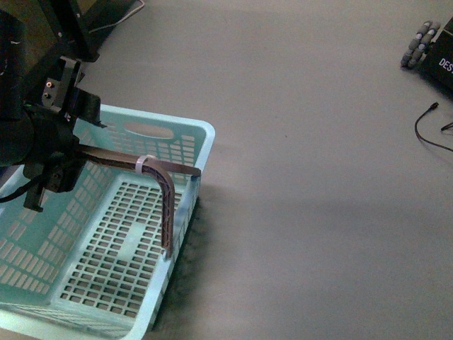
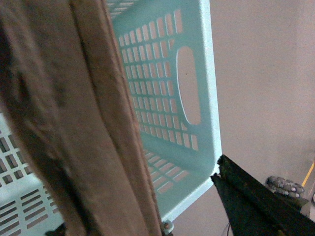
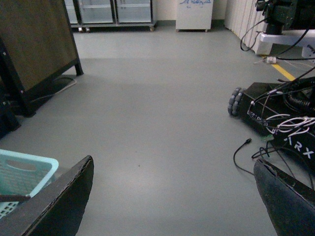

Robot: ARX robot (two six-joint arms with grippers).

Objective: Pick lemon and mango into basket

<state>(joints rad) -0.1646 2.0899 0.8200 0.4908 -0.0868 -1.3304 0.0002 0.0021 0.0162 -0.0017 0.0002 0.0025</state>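
Your left arm (image 1: 28, 134) comes in at the left edge of the front view, with the left gripper (image 1: 74, 150) pointing across toward the right. Its wrist camera shows only one dark finger (image 2: 251, 201), standing clear of the basket handle (image 2: 74, 123) beside it. The other finger is hidden, so you cannot judge the grip. Your right gripper (image 3: 172, 206) holds its two fingers spread wide apart; the right arm itself is out of the front view.

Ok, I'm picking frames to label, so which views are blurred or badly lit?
Left wrist view: the brown handle sits right at the lens, blurred, filling much of the picture; the basket behind is sharper. Front view: even light, a soft shadow on the floor beside the basket. Right wrist view: sharp, pale sheen on the floor, the right gripper's fingers dark.
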